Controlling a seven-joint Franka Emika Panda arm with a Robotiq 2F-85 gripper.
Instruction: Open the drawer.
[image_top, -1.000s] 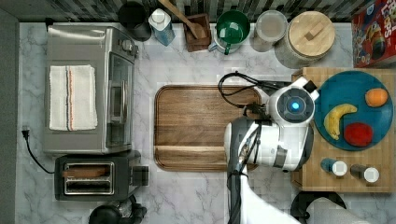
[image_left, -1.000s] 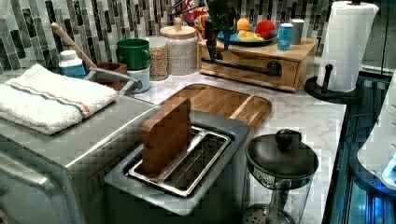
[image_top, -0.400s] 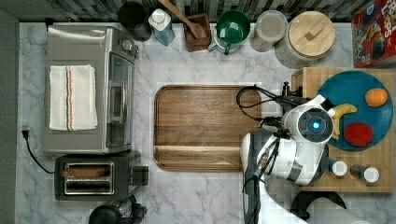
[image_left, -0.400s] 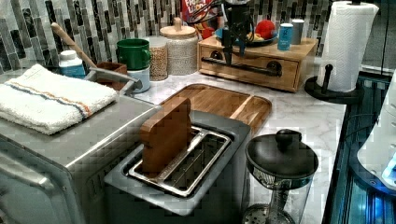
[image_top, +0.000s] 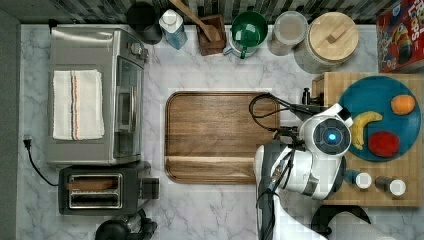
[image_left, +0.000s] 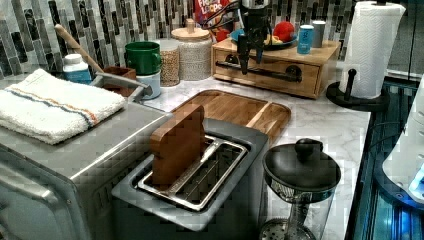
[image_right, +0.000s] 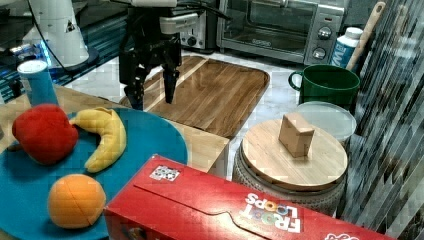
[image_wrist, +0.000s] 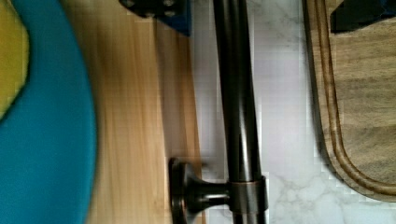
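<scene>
Your gripper (image_left: 248, 55) has swung rightward across the top view to straddle, fingers spread, the closed drawer's (image_left: 267, 75) handle (image_wrist: 238, 107); grasp next.

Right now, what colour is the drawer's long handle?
Black, with a dark sheen; the handle shows best in the wrist view.

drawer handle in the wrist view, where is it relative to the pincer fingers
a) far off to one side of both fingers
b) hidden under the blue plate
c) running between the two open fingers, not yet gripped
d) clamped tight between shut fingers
c: the black bar handle runs between the two spread fingers, with bare gaps either side; the right view also shows the pincer open.
</scene>
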